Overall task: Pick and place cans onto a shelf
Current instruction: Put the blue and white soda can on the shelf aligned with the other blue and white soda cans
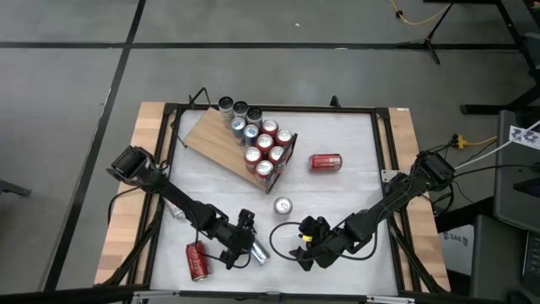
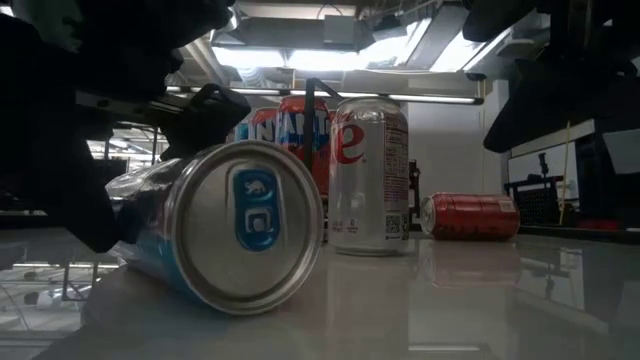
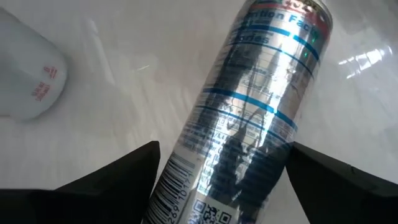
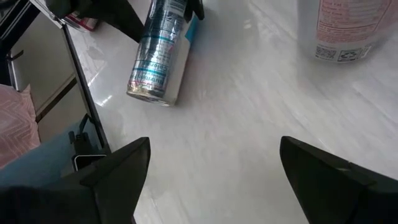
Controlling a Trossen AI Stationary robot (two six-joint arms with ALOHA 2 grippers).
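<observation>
Lying on its side near the table's front edge, a slim blue-and-silver can (image 1: 258,251) is sitting between the spread fingers of the left gripper (image 1: 245,245), which are flanking it without visibly pressing on it. In the left wrist view the dark fingertips (image 3: 124,171) are standing clear on both sides of the can's barrel. A red can (image 1: 196,260) is lying toward the front left corner, just beside that arm. The right gripper (image 1: 305,245) is hovering near the front edge, right of the slim can, fingers released and holding nothing, with bare white tabletop (image 1: 354,181) stretching between them. An upright silver can (image 1: 282,205) is standing alone mid-table, and another red can (image 1: 326,162) is lying on its side farther back. The wooden shelf (image 1: 211,139) is sitting angled near the back left, its right end crowded with upright cans (image 1: 263,143).
</observation>
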